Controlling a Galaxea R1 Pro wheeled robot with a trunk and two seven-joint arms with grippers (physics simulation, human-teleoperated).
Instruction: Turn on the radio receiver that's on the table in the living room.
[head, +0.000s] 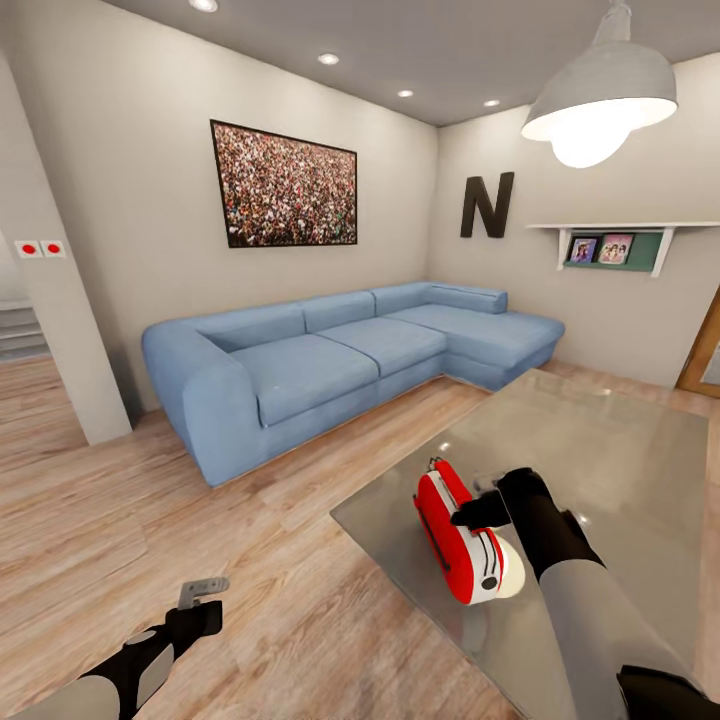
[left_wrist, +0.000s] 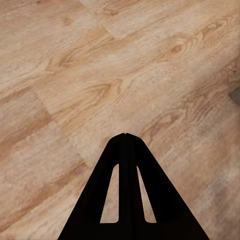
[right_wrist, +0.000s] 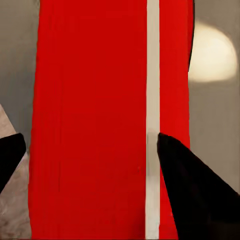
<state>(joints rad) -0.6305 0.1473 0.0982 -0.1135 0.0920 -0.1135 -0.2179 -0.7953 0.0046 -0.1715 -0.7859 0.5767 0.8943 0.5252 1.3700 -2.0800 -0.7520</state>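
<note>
Head view: red radio receiver (head: 462, 535) upright on glossy grey table (head: 620, 450), right tool (head: 470, 512) at its top edge, blue sofa (head: 340, 360) behind; left wrist: left tool (left_wrist: 126, 136) clenched over wood floor (left_wrist: 75, 75); right wrist: right tool's fingers (right_wrist: 192, 195) spread, one over the radio.

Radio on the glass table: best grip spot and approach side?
Probably the radio receiver's narrow red body, pinched across its thin width from above. It stands on edge on the table, its flat red faces offering parallel surfaces. The right hand is already above it, fingers open but not yet either side.
</note>
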